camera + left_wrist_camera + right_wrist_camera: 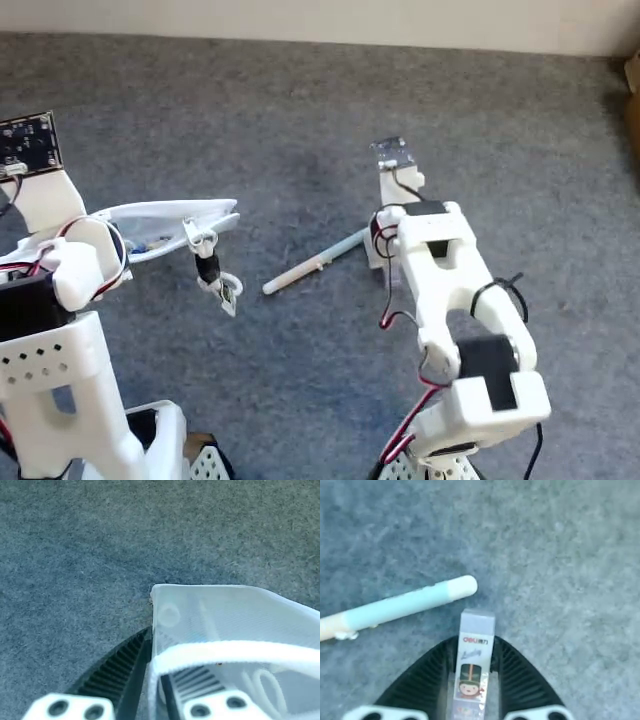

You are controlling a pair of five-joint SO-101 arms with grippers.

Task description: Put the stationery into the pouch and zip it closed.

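We're clamping the pouch (225, 620) in the left tool (155, 647) and the eraser (472, 665) in the right tool (475, 645), and we're risking snagging the floppy rim.

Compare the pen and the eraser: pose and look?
The pen lies loose on the carpet; the eraser is clamped in the right gripper. The pen is long, round, pale blue and cream; the eraser is short and blocky, in a printed sleeve. Shared: both are outside the pouch, which the left gripper holds.
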